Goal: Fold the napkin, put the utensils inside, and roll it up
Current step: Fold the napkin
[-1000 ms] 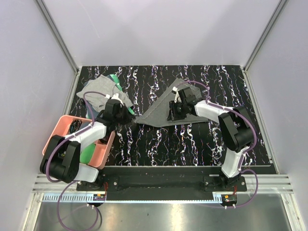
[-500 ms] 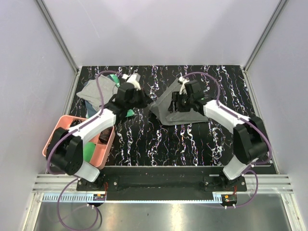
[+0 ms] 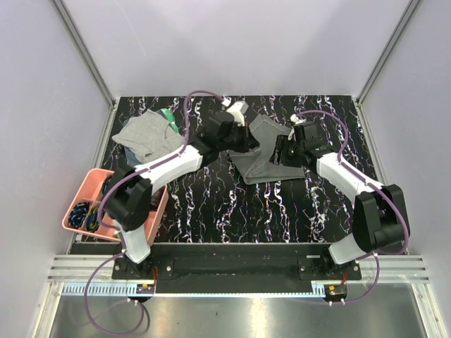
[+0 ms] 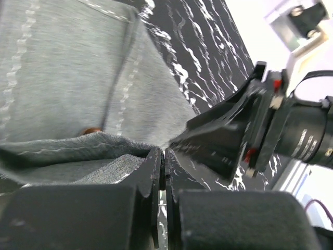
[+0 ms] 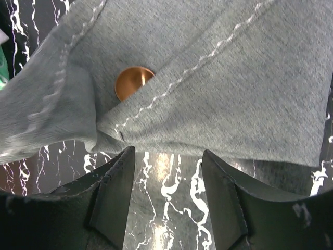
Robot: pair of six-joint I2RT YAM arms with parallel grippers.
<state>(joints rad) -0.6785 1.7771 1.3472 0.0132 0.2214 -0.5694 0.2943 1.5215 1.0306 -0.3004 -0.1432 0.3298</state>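
Observation:
The dark grey napkin (image 3: 266,156) lies bunched and partly folded at the table's middle back. My left gripper (image 3: 242,139) reaches across to its left edge and is shut on a fold of the napkin (image 4: 62,78), the cloth pinched at the fingertips (image 4: 155,165). My right gripper (image 3: 285,150) is open at the napkin's right side, its fingers (image 5: 112,192) above the cloth, not touching it. The copper spoon's round bowl (image 5: 133,82) peeks out from under a fold; a copper glint (image 4: 92,130) also shows. The gold spoon is hidden.
A lighter grey cloth (image 3: 144,136) over a green item (image 3: 167,115) lies at the back left. A pink basket (image 3: 103,180) with small items stands at the left front. Frame posts and walls bound the black marbled table (image 3: 232,204).
My left gripper has swept from the left side to the middle, dragging the napkin's corner over so the flat triangle is now folded and bunched. My right gripper has shifted right.

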